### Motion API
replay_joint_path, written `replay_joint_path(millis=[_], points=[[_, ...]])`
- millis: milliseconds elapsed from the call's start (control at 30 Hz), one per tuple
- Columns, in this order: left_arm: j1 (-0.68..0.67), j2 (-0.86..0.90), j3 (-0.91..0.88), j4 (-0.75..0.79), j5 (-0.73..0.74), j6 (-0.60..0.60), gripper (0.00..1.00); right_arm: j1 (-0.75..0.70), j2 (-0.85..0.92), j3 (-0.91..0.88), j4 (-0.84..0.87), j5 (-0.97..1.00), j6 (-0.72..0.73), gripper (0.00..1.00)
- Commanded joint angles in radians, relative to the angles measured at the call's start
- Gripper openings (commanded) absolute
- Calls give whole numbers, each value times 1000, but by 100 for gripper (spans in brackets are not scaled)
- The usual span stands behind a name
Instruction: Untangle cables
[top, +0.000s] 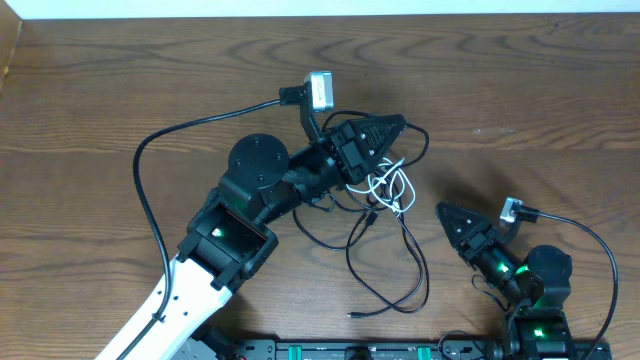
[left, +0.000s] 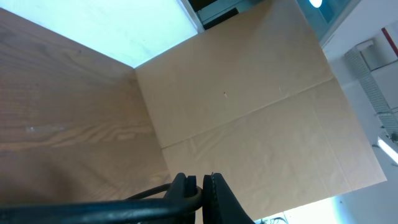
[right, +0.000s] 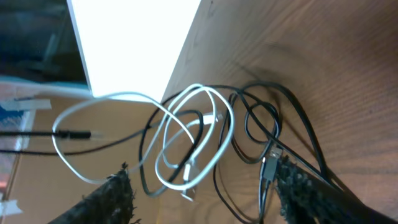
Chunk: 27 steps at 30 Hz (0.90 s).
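Observation:
The cables hang tangled above mid-table: a thin white cord (top: 392, 186) coiled over black cords (top: 385, 262) that trail in loose loops toward the front edge. My left gripper (top: 392, 130) sits at the top of the tangle, shut on a black cord (left: 124, 203) that loops between its jaws (left: 203, 181). My right gripper (top: 447, 213) is to the right of the tangle, open and apart from it. Through its wide fingers (right: 204, 175) I see the white cord (right: 198, 86) looped in the air, with black cords and a small plug end (right: 272, 163) near the right finger.
A thicker black wire (top: 170, 134) arcs from the left wrist camera across the left of the wooden table (top: 520, 90). The table's far edge (top: 330, 14) meets a white wall. Both arm bases stand at the front edge.

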<state>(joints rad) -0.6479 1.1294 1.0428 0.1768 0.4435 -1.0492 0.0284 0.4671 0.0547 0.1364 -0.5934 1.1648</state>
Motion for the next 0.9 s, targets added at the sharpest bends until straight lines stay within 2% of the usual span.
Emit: replay_joint_path(millis=[0, 167, 333, 433, 600, 700, 800, 867], points=[[4, -10, 20, 5, 20, -8, 8, 14, 9, -4, 15, 58, 71, 65], [4, -10, 20, 5, 20, -7, 8, 61, 99, 29, 47, 93, 51, 74], [4, -10, 20, 5, 20, -8, 8, 117, 308, 122, 48, 122, -45, 80], [4, -10, 20, 5, 20, -11, 8, 134, 433, 167, 75, 124, -48, 81], [4, -10, 20, 5, 20, -23, 8, 163, 657, 183, 332, 111, 3, 75], [4, -10, 20, 5, 20, -23, 8, 203, 753, 183, 408, 113, 70, 69], [4, -10, 20, 5, 20, -23, 8, 259, 835, 184, 500, 132, 77, 68], [4, -10, 20, 5, 20, -23, 8, 292, 882, 189, 561, 153, 77, 63]])
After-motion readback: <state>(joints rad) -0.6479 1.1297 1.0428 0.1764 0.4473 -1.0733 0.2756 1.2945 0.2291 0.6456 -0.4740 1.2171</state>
